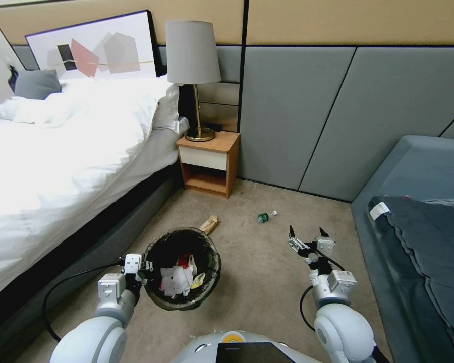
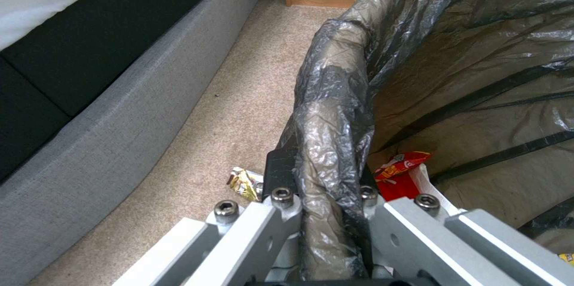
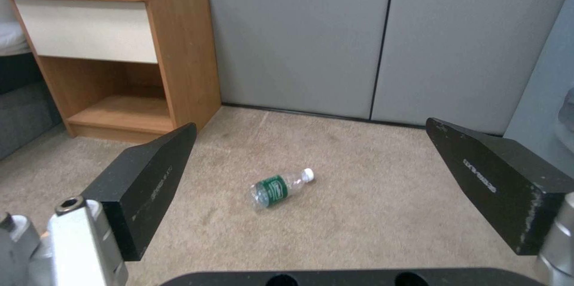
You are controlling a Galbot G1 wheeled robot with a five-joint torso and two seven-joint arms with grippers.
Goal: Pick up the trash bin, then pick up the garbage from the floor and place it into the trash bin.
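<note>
The left gripper (image 1: 142,276) is clamped on the rim of the trash bin (image 1: 210,252), its jaws pinching the dark bag folded over the edge; in the left wrist view the left gripper (image 2: 326,196) has the crinkled plastic squeezed between its two black fingers (image 2: 279,170). The trash bin (image 2: 478,75) is held beside the grey bed base (image 1: 111,237), on the side away from the bed, and it already holds garbage: white paper wads (image 1: 175,280), a red wrapper (image 2: 399,166) and a bit of yellow. Outside the bin, on the carpet (image 2: 233,111) between it and the bed base, a small crumpled gold wrapper (image 2: 245,182) lies just beside the gripped rim. A tan paper scrap (image 1: 210,223) lies on the floor at the far rim of the bin, toward the wooden nightstand (image 1: 210,162). The green-labelled bottle (image 1: 266,217) lies on its side on the carpet, past the bin on the side away from the bed and in front of the grey wall panels (image 1: 297,116). The right gripper (image 1: 307,234) hovers above the carpet nearer the robot than the bottle, its jaws spread wide and holding nothing; in the right wrist view the bottle (image 3: 277,187) lies between and beyond the two black fingers (image 3: 150,178), well apart from both.
</note>
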